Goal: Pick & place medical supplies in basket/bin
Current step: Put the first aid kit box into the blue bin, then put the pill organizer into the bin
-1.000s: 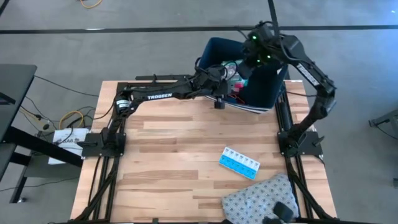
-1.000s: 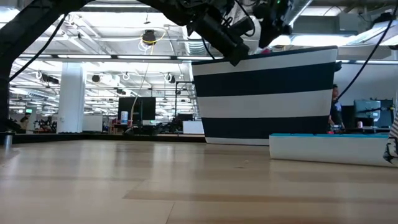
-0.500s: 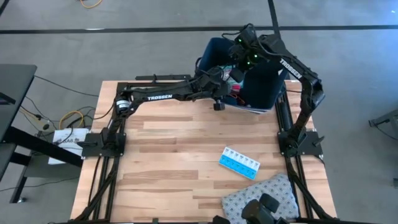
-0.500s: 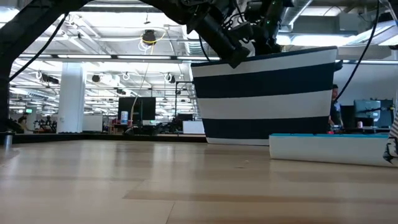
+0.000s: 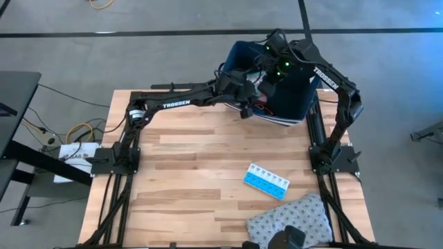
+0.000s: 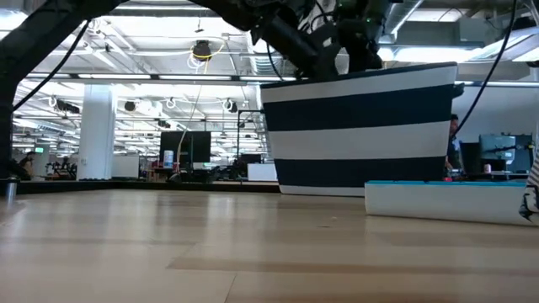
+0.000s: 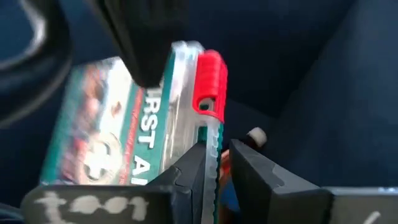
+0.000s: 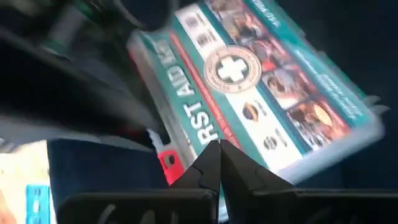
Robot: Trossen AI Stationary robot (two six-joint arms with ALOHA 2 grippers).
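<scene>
The green-red flat first-aid box is tilted inside the dark navy bin at the table's far right. My left gripper reaches in over the bin's left rim and is shut on the box. My right gripper is shut and points down into the bin. Its tips stand over the box's printed face. The light-blue pill organiser lies flat on the table, near right. My left gripper pinches the box's clear edge between its two fingers, just beside the red latch. The fingers come slanting down from the table's left. The box stands tilted in the hold inside the bin; what its lower part rests on is hidden. My right gripper's shut fingertips stand at the printed face by the lettering, coming from above. I cannot tell whether they touch it.
A grey patterned cloth lies at the table's near right corner, beside the pill organiser. Small items show at the bin's bottom, beyond the box. The wooden tabletop stretches left of the organiser.
My right gripper has come down into the bin and toward the left, nearer my left gripper and the box. My left wrist has rolled somewhat, with the box still in its hold.
</scene>
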